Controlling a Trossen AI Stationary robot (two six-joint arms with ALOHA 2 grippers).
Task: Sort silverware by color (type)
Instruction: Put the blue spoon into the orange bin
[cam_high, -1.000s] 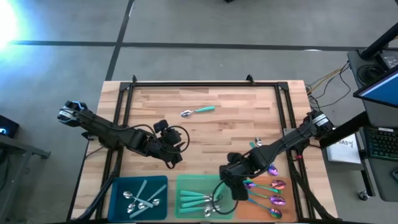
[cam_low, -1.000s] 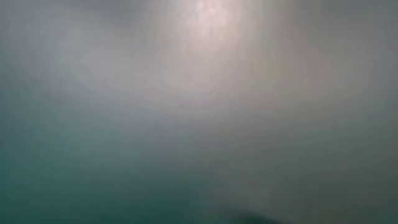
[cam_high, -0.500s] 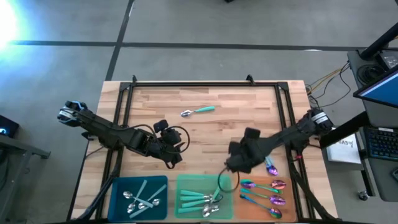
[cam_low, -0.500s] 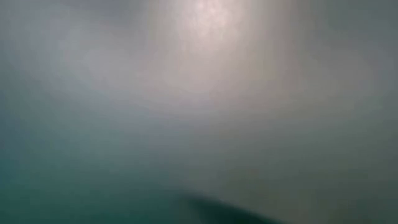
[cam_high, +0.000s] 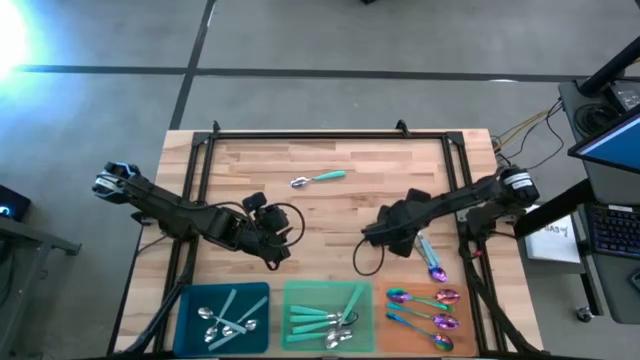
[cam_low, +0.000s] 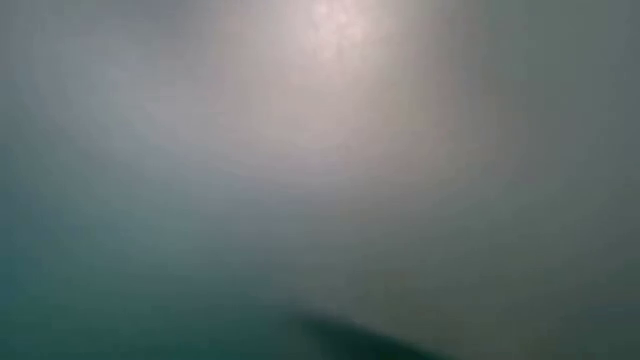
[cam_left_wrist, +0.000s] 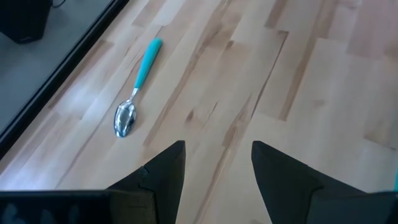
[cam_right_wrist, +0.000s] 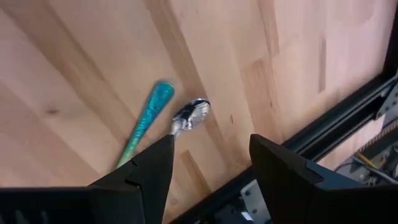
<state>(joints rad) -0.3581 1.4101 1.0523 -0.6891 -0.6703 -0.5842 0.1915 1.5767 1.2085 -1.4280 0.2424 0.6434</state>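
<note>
A teal-handled spoon (cam_high: 318, 179) lies flat on the wooden table (cam_high: 380, 160) toward its far side. It also shows in the left wrist view (cam_left_wrist: 137, 90). My left gripper (cam_high: 282, 240) hovers open at the table's middle left, nearer than that spoon. My right gripper (cam_high: 375, 235) hovers open at the middle right, pointing steeply down. An iridescent purple spoon (cam_high: 430, 258) lies on the table just beyond the orange tray (cam_high: 400, 318). Blue-handled, teal and purple spoons lie in the blue (cam_high: 188, 318), green (cam_high: 292, 292) and orange trays.
The three trays stand side by side along the near edge. A dark metal frame (cam_high: 300, 134) runs along the far and side edges. A cable loop (cam_high: 365, 262) hangs below my right gripper. Bare wood lies between the two grippers. The low view shows only blur.
My right gripper has moved off the green and orange trays and gone toward the table's far edge and middle, turning and tipping to point more steeply down. The purple spoon by the orange tray now shows in full. My left arm has kept still.
</note>
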